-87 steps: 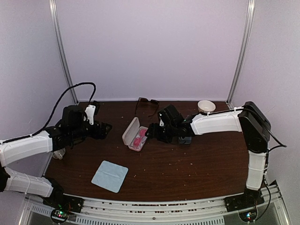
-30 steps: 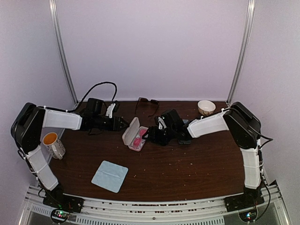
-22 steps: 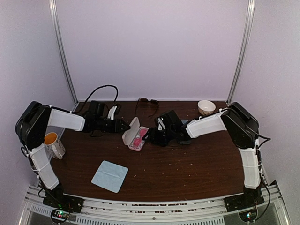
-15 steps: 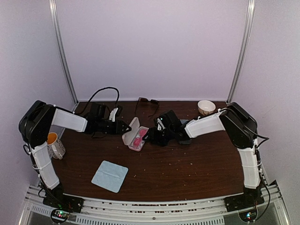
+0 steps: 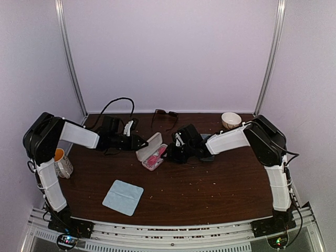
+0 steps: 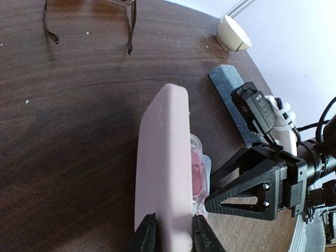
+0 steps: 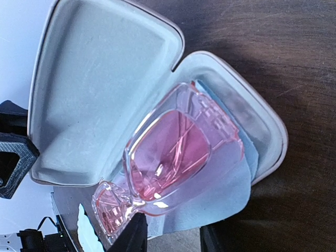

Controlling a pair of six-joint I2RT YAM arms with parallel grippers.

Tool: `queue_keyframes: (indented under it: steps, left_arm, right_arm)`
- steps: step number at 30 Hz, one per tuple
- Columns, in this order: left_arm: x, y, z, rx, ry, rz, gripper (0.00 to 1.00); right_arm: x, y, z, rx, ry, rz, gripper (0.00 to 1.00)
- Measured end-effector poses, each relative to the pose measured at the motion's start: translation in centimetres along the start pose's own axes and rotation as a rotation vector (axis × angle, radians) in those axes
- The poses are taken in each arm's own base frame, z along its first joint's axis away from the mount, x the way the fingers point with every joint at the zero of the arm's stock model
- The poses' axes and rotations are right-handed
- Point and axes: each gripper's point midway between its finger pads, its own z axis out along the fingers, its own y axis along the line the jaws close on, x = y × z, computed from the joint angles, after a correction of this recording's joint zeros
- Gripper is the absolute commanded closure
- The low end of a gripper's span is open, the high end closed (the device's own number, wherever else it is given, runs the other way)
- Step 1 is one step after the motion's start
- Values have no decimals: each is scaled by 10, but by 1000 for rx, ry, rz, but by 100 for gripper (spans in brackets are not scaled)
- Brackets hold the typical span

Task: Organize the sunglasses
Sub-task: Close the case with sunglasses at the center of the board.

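Inspecting progress: one cased, one loose

Pink pair (image 7: pixel 168 152) lies in the open case (image 5: pixel 152 152). My left pincer (image 6: pixel 170 233) clamps the lid (image 6: pixel 163 157); whether the right pincer (image 7: pixel 170 236) grips anything, I cannot tell. Dark pair (image 5: pixel 165 116) sits uncased at the counter's (image 5: pixel 210 184) back.

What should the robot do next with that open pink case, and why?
Probably the right gripper should nudge the pink glasses fully into the case. One end appears to stick out over the rim, with the blue cloth spilling out beneath. The left gripper pinches the raised lid, so closing now would likely catch the glasses.
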Motion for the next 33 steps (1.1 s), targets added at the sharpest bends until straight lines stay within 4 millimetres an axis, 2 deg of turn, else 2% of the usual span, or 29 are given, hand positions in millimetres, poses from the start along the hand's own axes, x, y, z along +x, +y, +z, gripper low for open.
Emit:
queue_keyframes:
  steps: [15, 33]
  left_arm:
    - [-1, -1, 1, -8, -6, 3, 79]
    - [-2, -1, 3, -23, -17, 7, 80]
  right_arm:
    - [1, -4, 0, 9, 8, 6, 74]
    - [1, -5, 0, 13, 11, 8, 74]
